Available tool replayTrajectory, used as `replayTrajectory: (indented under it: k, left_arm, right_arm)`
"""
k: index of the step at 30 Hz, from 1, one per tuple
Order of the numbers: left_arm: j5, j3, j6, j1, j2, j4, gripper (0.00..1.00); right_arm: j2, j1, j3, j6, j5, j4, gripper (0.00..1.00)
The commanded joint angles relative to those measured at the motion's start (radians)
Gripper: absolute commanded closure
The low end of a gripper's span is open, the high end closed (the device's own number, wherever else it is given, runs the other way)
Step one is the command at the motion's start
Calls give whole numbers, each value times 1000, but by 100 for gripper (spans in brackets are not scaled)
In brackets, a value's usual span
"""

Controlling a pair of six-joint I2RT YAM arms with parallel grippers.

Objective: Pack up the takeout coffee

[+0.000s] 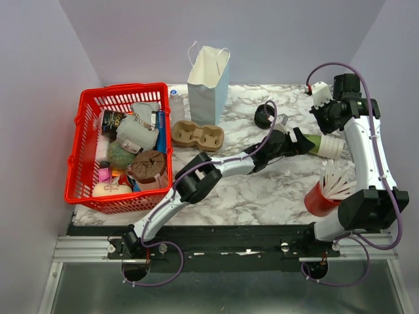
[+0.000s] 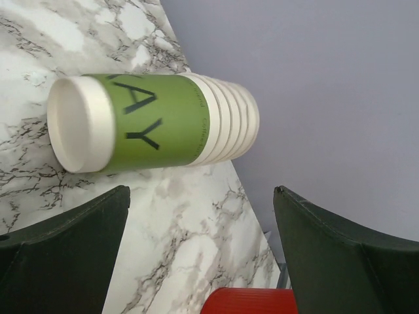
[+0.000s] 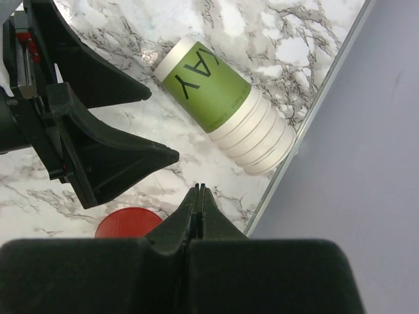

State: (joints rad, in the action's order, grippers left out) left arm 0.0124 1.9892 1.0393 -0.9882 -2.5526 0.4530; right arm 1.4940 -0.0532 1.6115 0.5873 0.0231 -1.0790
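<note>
left pincer [image 2: 203,252]: jaws wide apart, stretched forward | right pincer [image 3: 198,196]: jaws pressed together, aimed downward

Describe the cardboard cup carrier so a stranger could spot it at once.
Start at the red basket on the left of the table. Just right of it, in front of the upright white paper bag, lies the cup carrier. It alone is flat brown moulded cardboard with round wells.
</note>
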Motion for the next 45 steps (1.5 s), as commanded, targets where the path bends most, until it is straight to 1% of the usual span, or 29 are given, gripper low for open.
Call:
replayTrajectory:
  k: [1, 2, 3, 4, 5, 6, 8, 10, 11, 13, 15, 16, 17, 19, 20, 21, 22, 23, 26, 27, 29, 32, 33, 34, 38, 39, 42, 44, 45]
  left_arm:
    - [-20, -4, -5, 37, -9, 7, 2]
    - [-16, -6, -10, 39, -6, 9, 2]
    - [-14, -9, -15, 40, -1, 13, 2]
    - [19, -12, -24, 42, 3, 32, 2]
    - [38, -16, -51, 43, 17, 44, 2]
    - [56, -32, -71, 48, 28, 58, 2]
    - [134, -49, -97, 59, 57, 93, 2]
    - [184, -91, -136, 82, 83, 105, 2]
    - [223, -107, -154, 91, 112, 98, 2]
    - [265, -147, -221, 115, 140, 67, 3]
    - [345, -182, -293, 128, 184, 36, 5]
    - [372, -203, -402, 135, 204, 9, 5]
    - [391, -228, -459, 137, 227, 1, 5]
    - [428, -334, -603, 137, 314, -13, 4]
    - [437, -366, -737, 134, 362, -22, 2]
    - [457, -400, -793, 131, 379, -34, 2]
    - [492, -403, -846, 129, 388, -80, 2]
    - [512, -403, -952, 126, 397, -100, 2]
    - [560, -397, -1097, 120, 397, -146, 2]
    - [554, -385, -1174, 115, 390, -151, 2]
    - [538, -350, -1219, 111, 373, -152, 2]
    - [546, -216, -1275, 106, 293, -168, 1]
    - [549, -131, -1291, 103, 237, -178, 1]
    - [549, -89, -1323, 99, 209, -186, 1]
    - [563, 106, -1363, 91, 76, -198, 1]
    - [580, 203, -1371, 91, 15, -220, 1]
    - [595, 351, -1395, 85, -90, -276, 1]
    - [606, 410, -1410, 79, -126, -316, 1]
    - [607, 466, -1417, 77, -158, -318, 1]
  right_arm:
    - [11, 6, -13, -24, -67, 25, 99]
    - [21, 6, -12, -35, -87, 31, 97]
    - [28, 6, -9, -46, -116, 34, 90]
    - [35, 4, -9, -50, -153, 40, 82]
    - [41, 1, -4, -56, -164, 51, 69]
    - [55, -5, 7, -60, -169, 54, 66]
    - [81, -11, 40, -85, -161, 51, 62]
    - [118, -13, 108, -102, -143, 44, 60]
    - [126, -13, 128, -119, -120, 42, 59]
    - [150, -13, 183, -133, -68, 34, 58]
    - [163, -13, 211, -139, -31, 24, 57]
    - [170, -13, 234, -144, 7, 24, 57]
    - [173, -13, 249, -147, 61, 15, 55]
    - [176, -13, 281, -155, 112, 13, 54]
    - [173, -13, 284, -162, 138, 22, 53]
    - [175, -13, 291, -167, 150, 25, 52]
    - [178, -13, 297, -168, 158, 24, 51]
    - [181, -13, 306, -169, 164, 24, 50]
    - [172, -13, 301, -162, 160, 27, 48]
    - [161, -13, 297, -162, 152, 28, 48]
    - [144, -13, 285, -161, 124, 31, 47]
    - [109, -14, 252, -167, 98, 33, 47]
    - [98, -17, 240, -175, 98, 36, 46]
    - [82, -19, 237, -184, 103, 34, 46]
    - [54, -27, 246, -236, 123, 39, 44]
    - [49, -30, 252, -245, 126, 40, 44]
    - [45, -51, 303, -285, 158, 37, 41]
    - [43, -57, 343, -302, 193, 27, 41]
    - [40, -60, 350, -305, 205, 25, 41]
